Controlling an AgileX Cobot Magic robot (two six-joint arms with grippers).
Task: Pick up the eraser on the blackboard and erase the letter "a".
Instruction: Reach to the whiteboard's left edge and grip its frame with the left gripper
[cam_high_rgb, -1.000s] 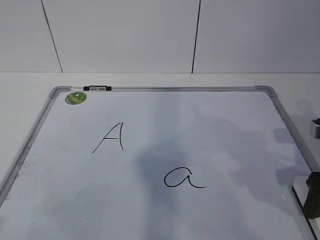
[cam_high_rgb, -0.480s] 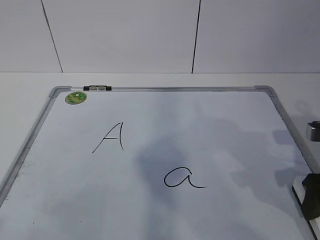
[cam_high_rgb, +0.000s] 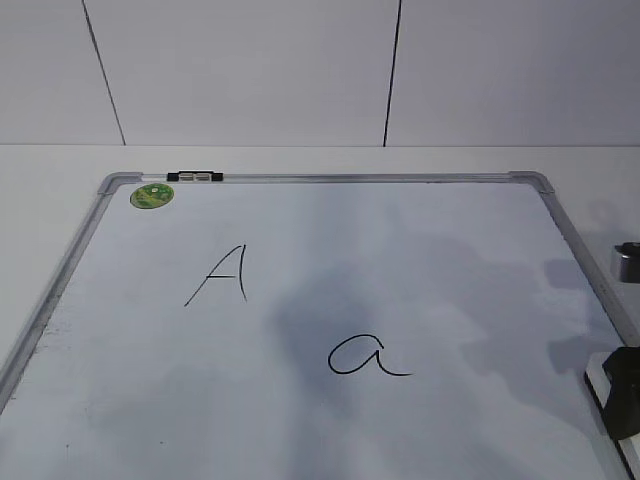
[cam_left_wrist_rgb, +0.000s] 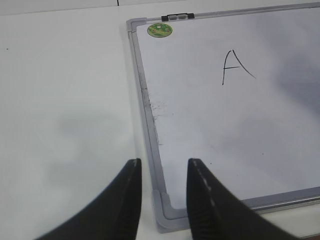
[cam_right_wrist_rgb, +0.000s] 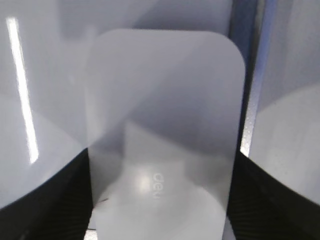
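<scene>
Flanking the eraser (cam_right_wrist_rgb: 162, 135) on the blackboard (cam_high_rgb: 330, 177), right fingers (cam_right_wrist_rgb: 45, 200) spread; left fingers (cam_left_wrist_rgb: 127, 205) parted.

Your right gripper (cam_high_rgb: 625, 395) has barely shifted at the blackboard's (cam_high_rgb: 330, 179) right edge: it dipped slightly and settled a touch lower over the eraser (cam_high_rgb: 597, 381), while the silver arm part (cam_high_rgb: 629, 262) above it dropped a little

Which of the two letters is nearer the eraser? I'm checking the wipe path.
The lowercase cursive "a", low and right of centre on the blackboard, toward the eraser at its right edge; the pointed capital "A" sits farther left.
</scene>
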